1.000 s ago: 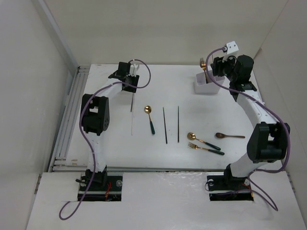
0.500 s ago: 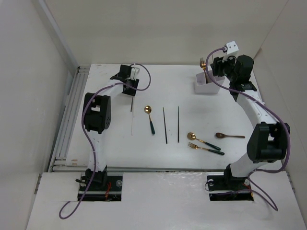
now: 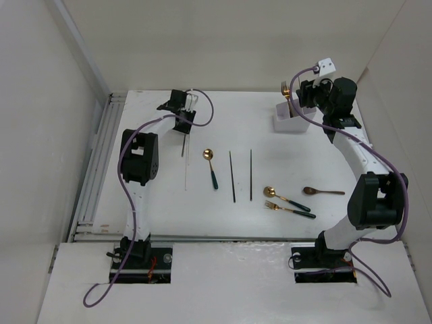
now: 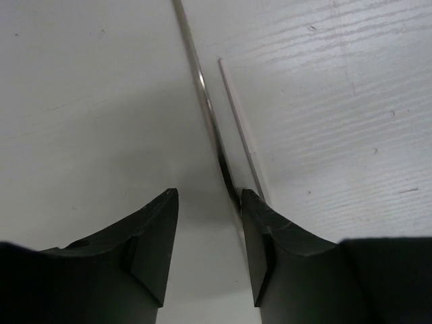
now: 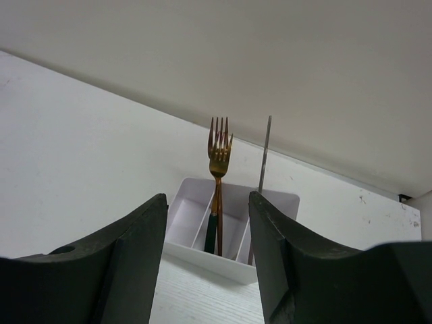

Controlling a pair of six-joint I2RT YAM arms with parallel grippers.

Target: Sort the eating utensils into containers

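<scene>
My left gripper (image 3: pixel 183 123) is low over the far left of the table, jaws open. In the left wrist view (image 4: pixel 209 196) a silver chopstick (image 4: pixel 206 108) runs along the inside of the right fingertip, and a thinner pale chopstick (image 4: pixel 236 135) lies beside it. Both show in the top view (image 3: pixel 184 152). My right gripper (image 3: pixel 305 96) is open and empty above the white three-compartment holder (image 3: pixel 290 123). In the right wrist view (image 5: pixel 207 202) the holder (image 5: pixel 229 260) has a gold green-handled fork (image 5: pixel 218 152) upright in its middle compartment and a silver chopstick (image 5: pixel 265 152) in its right one.
On the table lie a gold spoon with a green handle (image 3: pixel 211 169), two dark chopsticks (image 3: pixel 232 175) (image 3: pixel 250 174), a second gold spoon (image 3: pixel 283 197), a gold fork (image 3: pixel 290 209) and a brown spoon (image 3: pixel 324 192). White walls enclose the table on the left and at the back.
My left gripper has come down over the chopstick's end. The right arm and the utensils on the table have not moved, except the chopstick at my left gripper, which has shifted slightly left.
</scene>
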